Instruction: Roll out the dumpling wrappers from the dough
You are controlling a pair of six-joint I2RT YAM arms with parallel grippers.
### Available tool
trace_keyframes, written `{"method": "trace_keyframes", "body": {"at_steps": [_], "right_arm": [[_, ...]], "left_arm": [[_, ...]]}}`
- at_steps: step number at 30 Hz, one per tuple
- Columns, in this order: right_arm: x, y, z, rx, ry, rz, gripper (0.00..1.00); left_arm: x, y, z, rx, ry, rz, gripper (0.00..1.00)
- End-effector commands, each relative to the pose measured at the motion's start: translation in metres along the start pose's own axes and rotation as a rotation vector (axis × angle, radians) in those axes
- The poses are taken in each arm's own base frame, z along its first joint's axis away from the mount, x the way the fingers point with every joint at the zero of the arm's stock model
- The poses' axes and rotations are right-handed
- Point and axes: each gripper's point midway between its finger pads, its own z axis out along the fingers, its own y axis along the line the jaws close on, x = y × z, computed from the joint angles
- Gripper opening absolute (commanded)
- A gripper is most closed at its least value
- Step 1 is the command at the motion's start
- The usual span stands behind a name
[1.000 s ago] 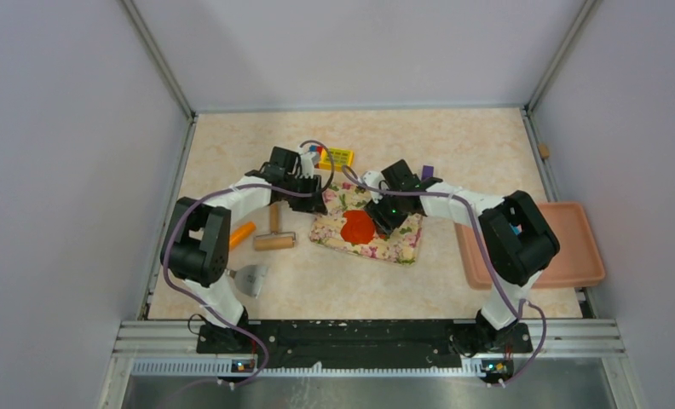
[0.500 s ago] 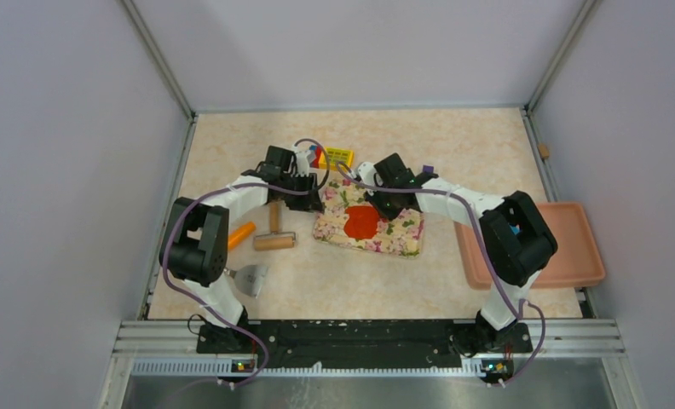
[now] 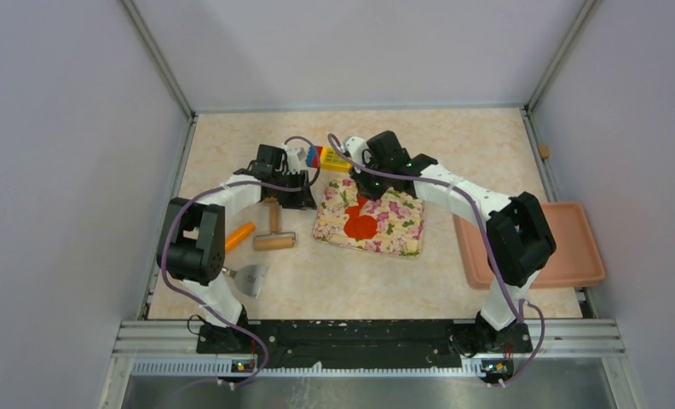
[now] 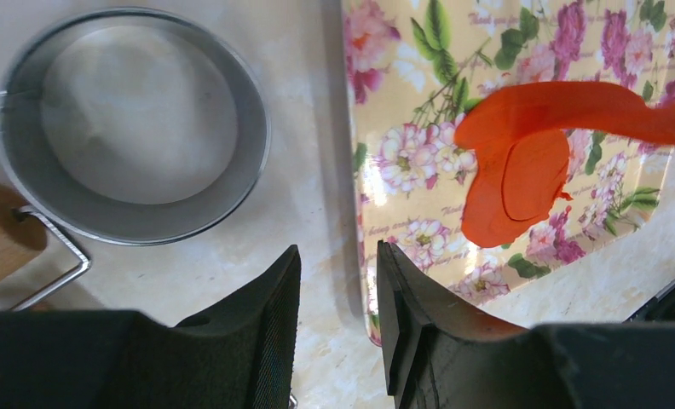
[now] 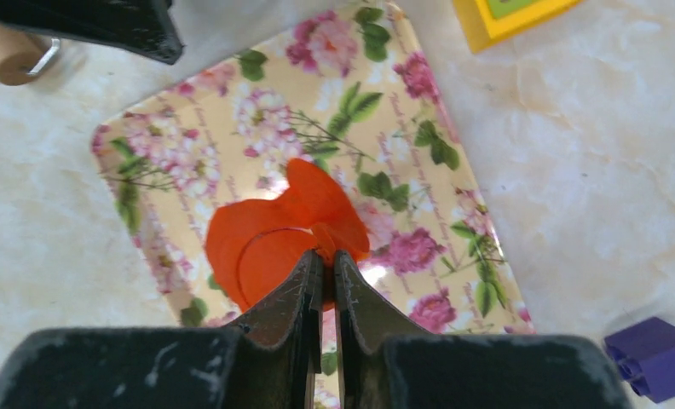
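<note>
The red-orange dough [image 3: 361, 225] is a flattened sheet on the floral tray [image 3: 395, 232]. My right gripper [image 5: 324, 256] is shut on the sheet's far edge and holds it lifted and folded, while the rest lies on the tray [image 5: 189, 136]. A round cut outline, one dumpling wrapper [image 5: 270, 262], shows inside the sheet; it also shows in the left wrist view [image 4: 534, 175]. My left gripper [image 4: 338, 256] is low at the tray's left edge [image 4: 364, 213], jaws apart with only table between them. In the top view it [image 3: 307, 194] is left of the tray and the right gripper [image 3: 365, 194] is over the tray's far part.
A metal ring cutter [image 4: 253, 162] lies left of the tray. A wooden rolling pin [image 3: 274, 241], an orange carrot toy [image 3: 241, 234] and a metal scraper [image 3: 249, 278] lie at the left. A yellow block [image 3: 338, 159] is behind, a purple block [image 5: 654, 358] beside the tray, and a pink tray [image 3: 573, 247] at the right.
My right gripper has moved away and leftward, pulling the dough's edge up and stretching it. The floral tray has shifted a little. My left gripper has drawn back to the left.
</note>
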Motion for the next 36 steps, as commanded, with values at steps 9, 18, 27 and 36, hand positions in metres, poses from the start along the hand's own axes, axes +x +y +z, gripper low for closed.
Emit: {"method": "trace_keyframes", "body": {"at_steps": [9,18,27,36], "right_arm": [[-0.056,0.08,-0.025,-0.209,-0.128,-0.069,0.08],[-0.061,0.102,-0.06,-0.222,-0.179,-0.141,0.08],[-0.07,0.104,-0.111,-0.199,-0.257,-0.173,0.07],[-0.067,0.058,-0.157,-0.081,-0.328,-0.116,0.06]], "left_arm": [[-0.038,0.014,-0.035,-0.011,-0.117,-0.019,0.41],[-0.05,0.017,-0.042,-0.021,-0.128,0.011,0.41],[-0.055,0.015,-0.048,-0.026,-0.126,0.058,0.41],[-0.052,0.018,-0.057,-0.052,-0.122,0.127,0.42]]}}
